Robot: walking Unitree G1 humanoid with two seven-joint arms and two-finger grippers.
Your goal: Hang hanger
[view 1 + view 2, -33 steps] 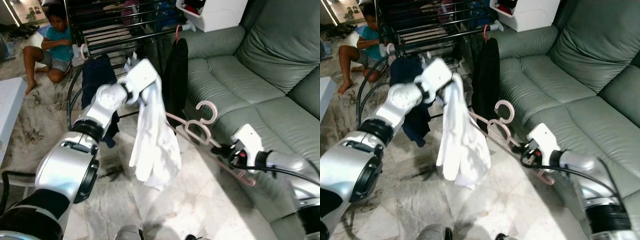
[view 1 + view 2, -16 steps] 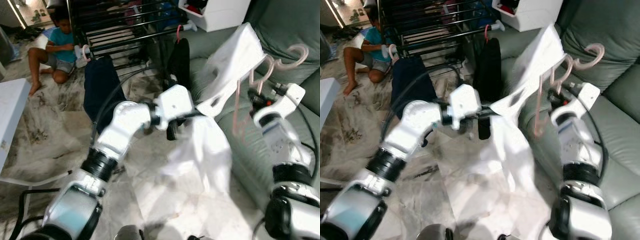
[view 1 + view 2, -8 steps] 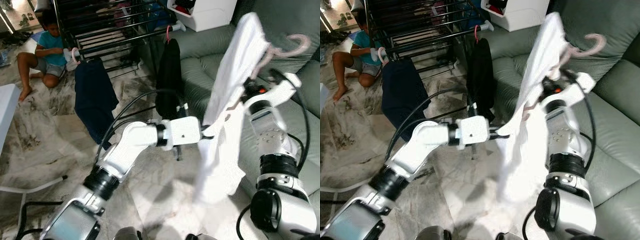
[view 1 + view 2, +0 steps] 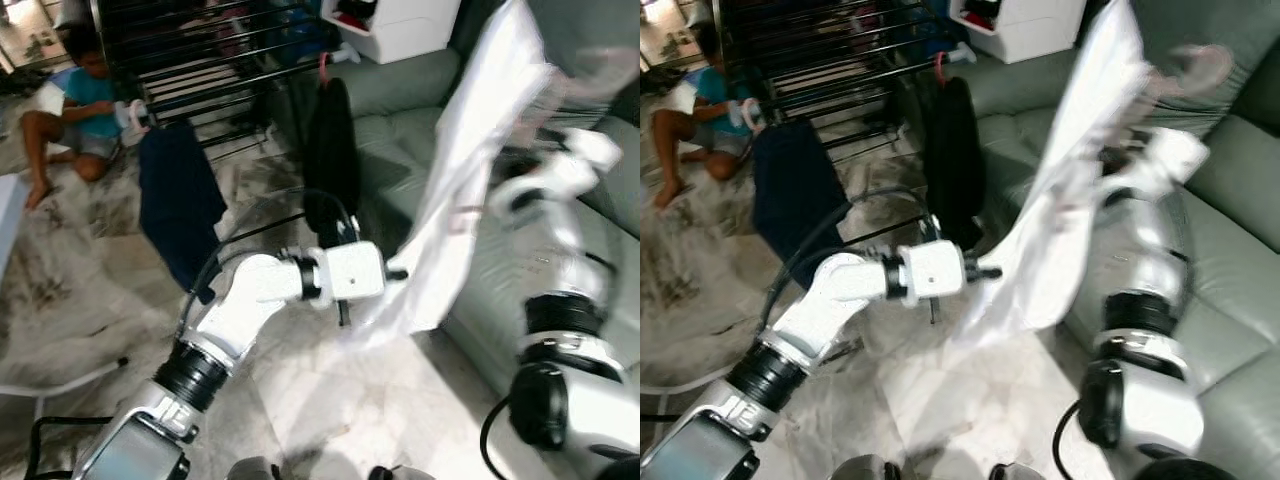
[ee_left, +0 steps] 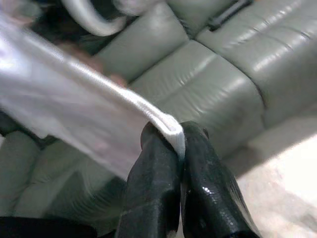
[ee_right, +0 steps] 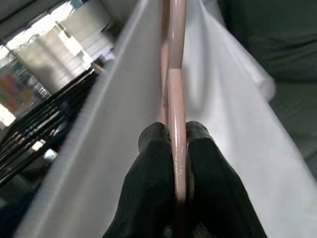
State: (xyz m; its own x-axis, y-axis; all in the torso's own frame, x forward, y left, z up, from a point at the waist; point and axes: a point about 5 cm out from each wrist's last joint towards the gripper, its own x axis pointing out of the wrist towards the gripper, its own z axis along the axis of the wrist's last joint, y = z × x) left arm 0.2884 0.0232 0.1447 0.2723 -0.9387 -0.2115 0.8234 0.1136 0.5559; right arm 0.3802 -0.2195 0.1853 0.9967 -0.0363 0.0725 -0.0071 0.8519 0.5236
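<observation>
A pink hanger carries a white garment and is held high over the sofa, its hook blurred. My right gripper is shut on the hanger's thin pink bar. Lower down, my left gripper pinches the garment's hem in front of the sofa, and the cloth is stretched between the two arms. The black drying rack stands at the back left. A navy garment and a black garment hang from it on hangers.
A green leather sofa runs along the right. A white box sits on its far armrest. A person sits on the marble floor at the far left beside the rack. A white table edge shows at the left.
My right arm has swung the hanger further right and is blurred with motion. The garment's lower part has lifted and pulled taut toward my left gripper, which still pinches the hem.
</observation>
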